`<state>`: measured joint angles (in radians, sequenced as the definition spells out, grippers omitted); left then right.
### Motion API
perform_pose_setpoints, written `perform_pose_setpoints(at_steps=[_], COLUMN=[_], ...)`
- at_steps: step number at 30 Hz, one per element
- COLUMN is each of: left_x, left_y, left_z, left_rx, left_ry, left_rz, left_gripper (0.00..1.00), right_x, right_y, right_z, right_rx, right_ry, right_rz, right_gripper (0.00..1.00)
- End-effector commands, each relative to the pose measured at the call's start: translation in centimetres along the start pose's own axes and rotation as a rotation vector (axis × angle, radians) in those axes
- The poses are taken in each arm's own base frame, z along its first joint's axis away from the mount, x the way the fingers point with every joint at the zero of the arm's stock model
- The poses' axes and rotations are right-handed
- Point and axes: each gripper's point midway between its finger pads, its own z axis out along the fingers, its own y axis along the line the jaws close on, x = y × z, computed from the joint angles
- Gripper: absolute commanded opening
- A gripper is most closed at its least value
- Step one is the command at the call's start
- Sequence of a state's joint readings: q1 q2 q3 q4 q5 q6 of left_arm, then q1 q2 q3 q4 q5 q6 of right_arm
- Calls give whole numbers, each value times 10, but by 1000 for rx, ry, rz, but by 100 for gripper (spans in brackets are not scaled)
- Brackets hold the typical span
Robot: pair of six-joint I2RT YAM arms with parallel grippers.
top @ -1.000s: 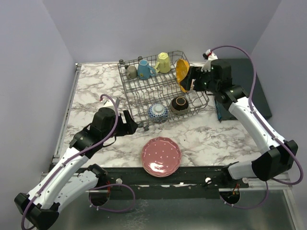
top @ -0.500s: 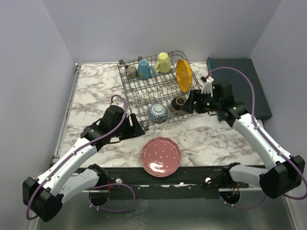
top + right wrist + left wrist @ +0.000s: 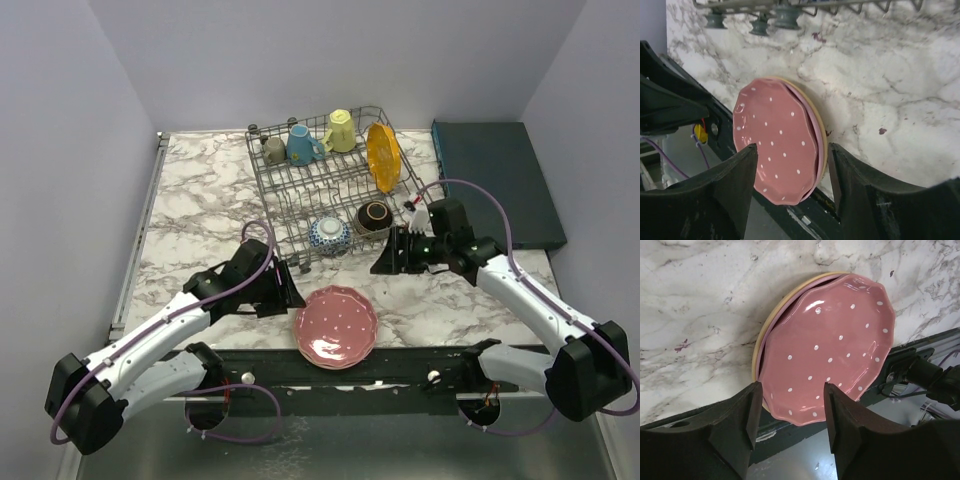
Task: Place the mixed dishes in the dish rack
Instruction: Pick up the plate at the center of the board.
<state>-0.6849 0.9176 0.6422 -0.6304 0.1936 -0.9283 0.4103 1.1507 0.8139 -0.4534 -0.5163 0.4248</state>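
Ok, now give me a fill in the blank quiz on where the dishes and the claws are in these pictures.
1. The plate standing on edge in the dish rack is coloured ___.
2. The number of mugs in the rack's far row is ___.
3. The left claw and the right claw are both ___, holding nothing.
4. The dotted plate at the near edge of the table is coloured ___.

Missing words: orange; three; open; pink.
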Motion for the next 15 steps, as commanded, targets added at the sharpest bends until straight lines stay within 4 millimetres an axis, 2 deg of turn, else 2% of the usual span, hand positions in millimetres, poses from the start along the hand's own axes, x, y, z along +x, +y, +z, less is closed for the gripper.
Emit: perform_pose_setpoints(at_steps=[1, 7, 15], left_x=[9, 22, 31], left_y=[11, 22, 31], left_z=[8, 18, 27], left_rx=[-47, -91, -121], left_ry=[5, 25, 31], left_rz=[-54, -61, -37], left_gripper=[56, 46, 38], right_x=[22, 46, 50], right_y=[16, 24, 27], right_z=[8, 20, 22], right_rx=[-74, -84, -53], right_ry=[51, 99, 104], right_rz=[13, 15, 10], right_gripper=[63, 62, 61])
